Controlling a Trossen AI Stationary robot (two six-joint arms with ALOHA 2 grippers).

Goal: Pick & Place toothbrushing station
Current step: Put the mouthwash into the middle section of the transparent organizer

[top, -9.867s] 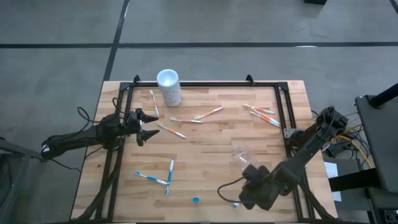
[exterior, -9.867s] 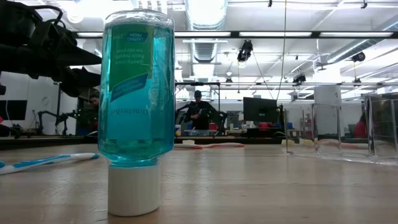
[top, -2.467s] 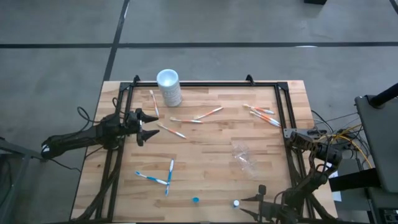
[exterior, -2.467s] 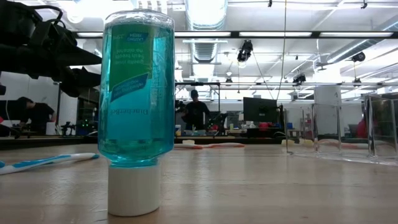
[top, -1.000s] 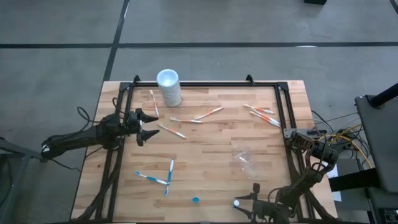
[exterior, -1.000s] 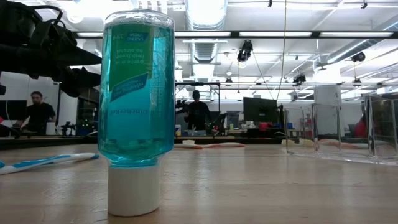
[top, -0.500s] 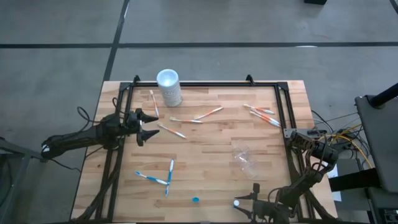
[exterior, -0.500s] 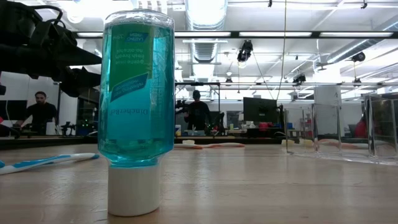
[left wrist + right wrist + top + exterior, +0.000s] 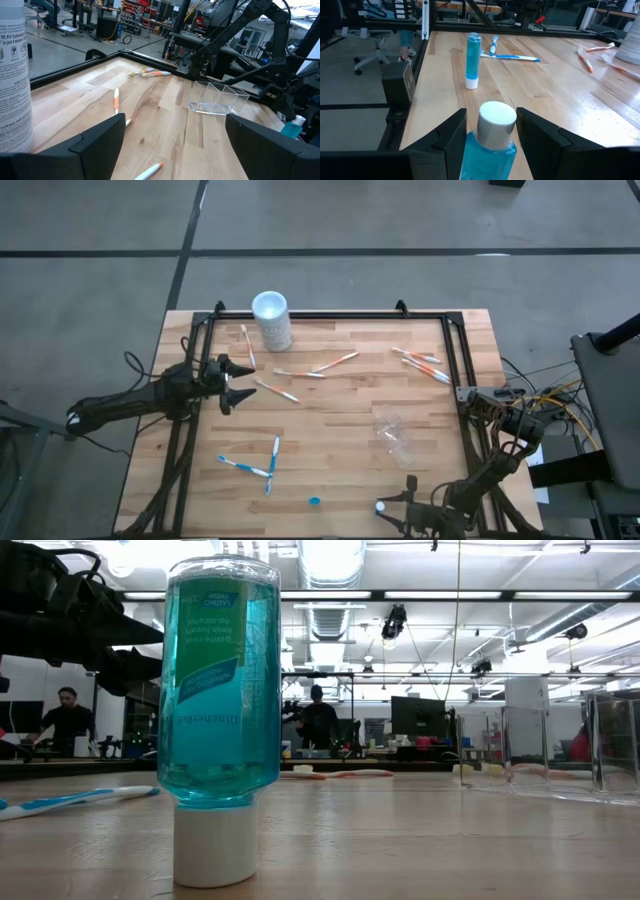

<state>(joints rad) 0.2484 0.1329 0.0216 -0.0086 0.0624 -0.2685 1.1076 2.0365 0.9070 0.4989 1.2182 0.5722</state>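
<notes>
The small see-through box [image 9: 393, 434] rests on the wood right of the table's middle, also visible in the left wrist view [image 9: 220, 98]. Orange-and-white toothbrushes [image 9: 300, 372] lie scattered across the far half, and two blue-and-white ones [image 9: 258, 464] lie near the left front. No gripper touches any of them. My right gripper [image 9: 392, 502] is at the near edge, part open around a small blue bottle [image 9: 491, 145] with a white cap. My left gripper [image 9: 228, 375] hangs open at the table's left side, with nothing between its fingers [image 9: 100, 145]. My right gripper has the blue bottle's body just below its white cap [image 9: 495, 119] between its two fingers [image 9: 451, 137]. The fingers come nearly level from the table's right side. The bottle stands upright, cap up. Its foot is hidden, so I cannot tell whether it rests on the wood.
A second blue bottle [image 9: 315, 501] stands on its white cap [image 9: 214, 845] near the front edge, left of my right gripper. A tall white canister [image 9: 272, 320] stands at the far left. A black frame [image 9: 330, 315] runs around the tabletop.
</notes>
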